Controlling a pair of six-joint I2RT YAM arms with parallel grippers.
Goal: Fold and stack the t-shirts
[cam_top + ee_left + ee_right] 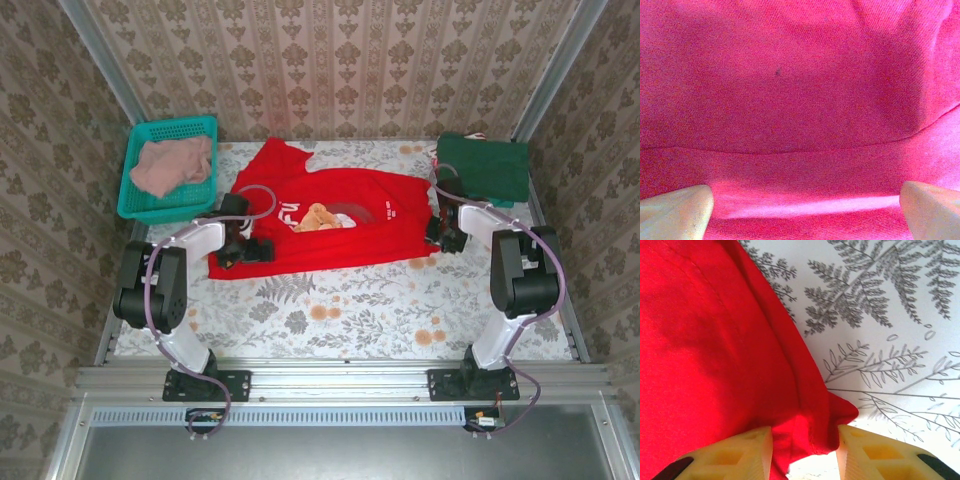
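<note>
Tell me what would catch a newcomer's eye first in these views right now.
A bright red t-shirt lies spread across the middle of the table, bear print up. The right gripper is closing on its right-hand corner, while the left gripper sits wide open over the cloth. A pink shirt is heaped in the teal basket at back left; a green folded stack lies at back right.

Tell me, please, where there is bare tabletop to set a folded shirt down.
The widest free strip of table runs along the near side, between the red t-shirt and the arm bases. A smaller patch lies at the back, between that shirt and the dark green stack. The middle is crowded; the teal basket takes the back left.
</note>
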